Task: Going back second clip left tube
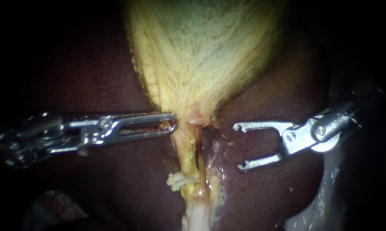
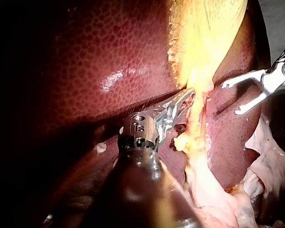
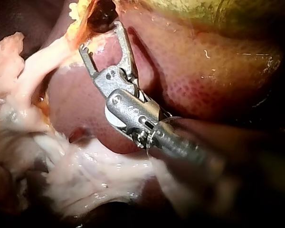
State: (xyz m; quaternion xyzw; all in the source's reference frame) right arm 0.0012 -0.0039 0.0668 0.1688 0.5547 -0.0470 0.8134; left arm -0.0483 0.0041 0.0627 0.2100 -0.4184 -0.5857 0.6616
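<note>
The yellow-green gallbladder [image 1: 201, 47] narrows to a neck over the dark red liver [image 1: 94, 64]. Below the neck a yellow tube [image 1: 187, 154] runs down, the left of the strands there, with a white clip [image 1: 176, 180] across it. My left instrument [image 1: 172, 124] has long slotted jaws shut on the edge of the gallbladder's neck, as the left wrist view also shows [image 2: 189, 96]. My right instrument [image 1: 238, 146] stands on the right, apart from the tubes. Its forked jaws are open with nothing between them, over the liver [image 3: 99, 35].
Pale fatty tissue [image 3: 76, 175] lies under and beside my right instrument's shaft, and more hangs below the tubes [image 1: 197, 216]. Liver surface [image 2: 109, 52] surrounds the gallbladder on both sides. A pale wet fold [image 1: 329, 188] lies at the lower right.
</note>
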